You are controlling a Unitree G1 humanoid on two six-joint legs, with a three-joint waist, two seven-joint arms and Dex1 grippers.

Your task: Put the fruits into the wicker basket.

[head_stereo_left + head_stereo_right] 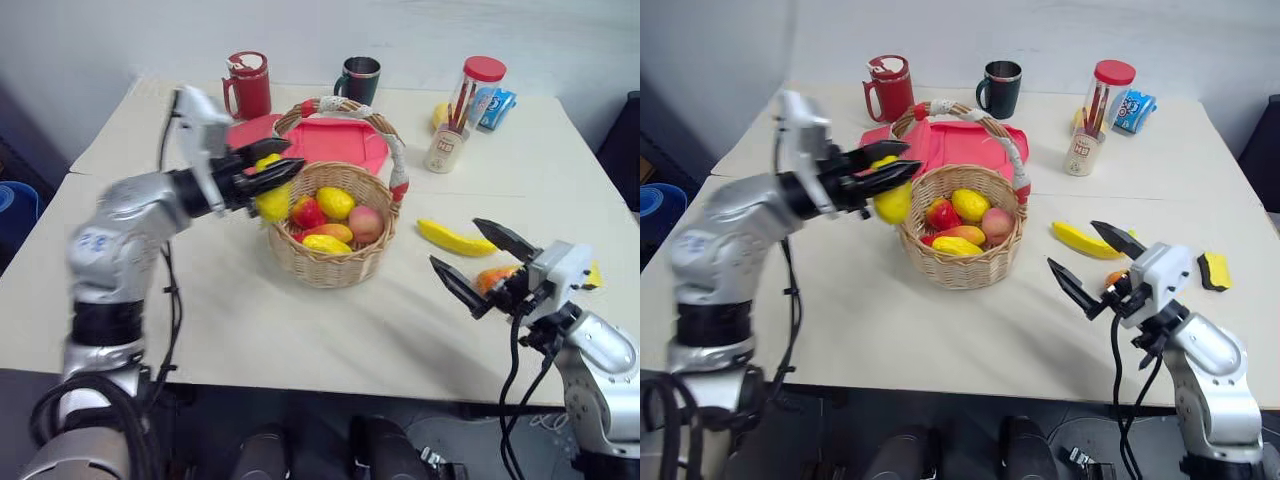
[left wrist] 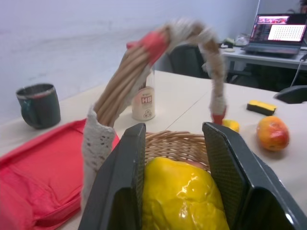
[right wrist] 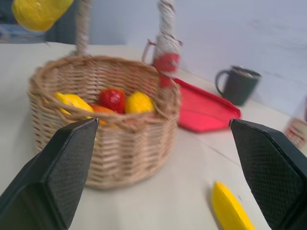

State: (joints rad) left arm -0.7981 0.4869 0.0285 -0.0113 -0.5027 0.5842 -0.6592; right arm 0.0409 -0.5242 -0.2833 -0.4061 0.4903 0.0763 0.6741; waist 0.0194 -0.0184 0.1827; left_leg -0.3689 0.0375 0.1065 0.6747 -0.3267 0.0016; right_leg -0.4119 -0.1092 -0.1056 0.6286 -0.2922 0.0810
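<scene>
My left gripper (image 1: pixel 272 176) is shut on a yellow fruit (image 1: pixel 273 202) and holds it in the air at the left rim of the wicker basket (image 1: pixel 330 262), under its cloth-wrapped handle (image 1: pixel 398 160). Between the fingers in the left wrist view sits the same yellow fruit (image 2: pixel 180 196). Several fruits lie in the basket, among them a red one (image 1: pixel 308 212) and a yellow one (image 1: pixel 335 202). A banana (image 1: pixel 455 240) lies on the table right of the basket. My right gripper (image 1: pixel 1090 260) stands open and empty near the front right, with an orange-red mango (image 1: pixel 493 278) just behind it.
Behind the basket lies a flat red pouch (image 1: pixel 340 142). At the table's back stand a red mug (image 1: pixel 247 85), a dark mug (image 1: pixel 360 78) and a red-lidded jar (image 1: pixel 478 85). A yellow-and-black sponge (image 1: pixel 1213 270) lies at the right edge.
</scene>
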